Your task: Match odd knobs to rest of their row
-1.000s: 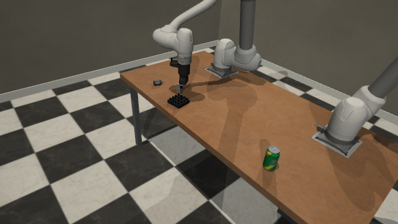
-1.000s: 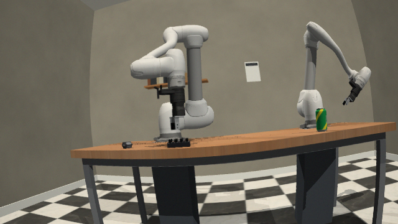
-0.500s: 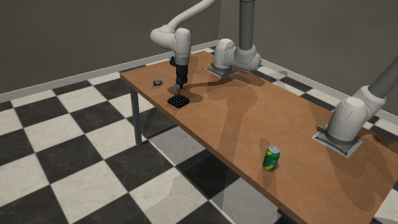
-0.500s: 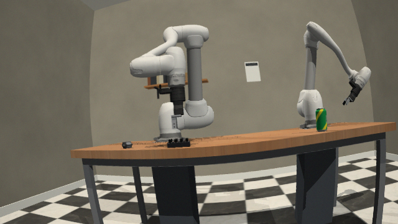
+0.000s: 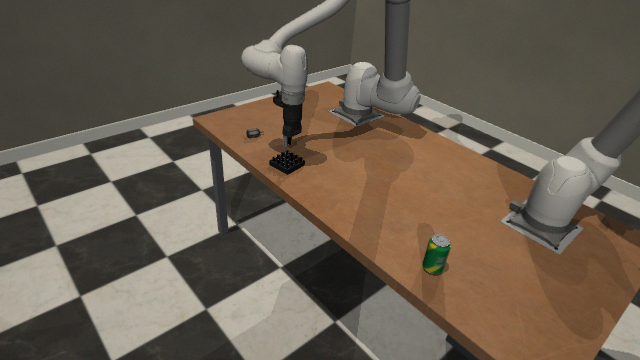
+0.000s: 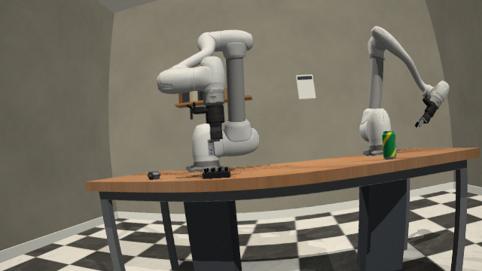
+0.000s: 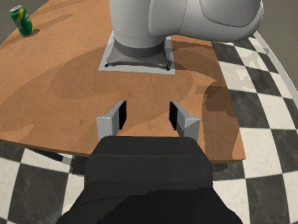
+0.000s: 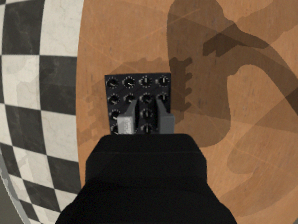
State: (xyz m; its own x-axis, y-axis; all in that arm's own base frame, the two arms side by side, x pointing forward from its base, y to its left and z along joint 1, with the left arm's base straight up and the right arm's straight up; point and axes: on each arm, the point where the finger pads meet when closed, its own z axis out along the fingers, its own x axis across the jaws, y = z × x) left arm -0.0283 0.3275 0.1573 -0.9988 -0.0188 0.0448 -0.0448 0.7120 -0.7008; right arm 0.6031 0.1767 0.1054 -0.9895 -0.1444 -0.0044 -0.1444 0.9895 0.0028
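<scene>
Knob box (image 5: 287,163) (image 6: 216,173) (image 8: 138,90), its nearer rows partly hidden in the wrist view, sits on the worktop (image 5: 425,190) (image 6: 282,173) (image 7: 75,100) (image 8: 115,40) below the right pincer (image 5: 288,141) (image 6: 212,147) (image 8: 146,108), whose fingers stand partly apart.

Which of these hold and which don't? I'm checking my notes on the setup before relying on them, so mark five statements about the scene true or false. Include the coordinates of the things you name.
1. The right gripper (image 5: 287,142) (image 8: 146,108) is above the knob box (image 5: 287,163) (image 6: 216,173) (image 8: 116,90). True.
2. The green can (image 5: 436,255) (image 6: 389,144) (image 7: 22,21) lies on its side. False: it stands upright.
3. The left gripper (image 6: 419,123) (image 7: 147,110) is open with nothing between its fingers. True.
4. The knobs sit in a single line along the box. False: they are laid out in several rows.
5. The can is held by the right gripper. False: it stands on the table (image 5: 400,210) (image 6: 301,175) (image 7: 65,100), away from both grippers.
</scene>
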